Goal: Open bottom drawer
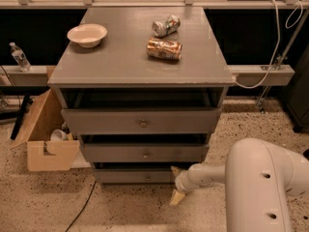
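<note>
The bottom drawer [130, 176] is the lowest and slimmest of three grey cabinet drawers, with a small round knob [147, 177] at its centre. Its front sits a little forward, with a dark gap above it. My gripper [175, 183] is low at the right end of this drawer front, just right of the knob. Its two tan fingertips [176, 197] stand apart, one up by the drawer front and one down near the floor. It holds nothing.
The middle drawer [145, 153] and top drawer [142, 122] stand above. A white bowl [87, 34] and two cans [164, 49] lie on the cabinet top. An open cardboard box [46, 139] sits on the floor to the left. A cable [79, 211] runs across the speckled floor.
</note>
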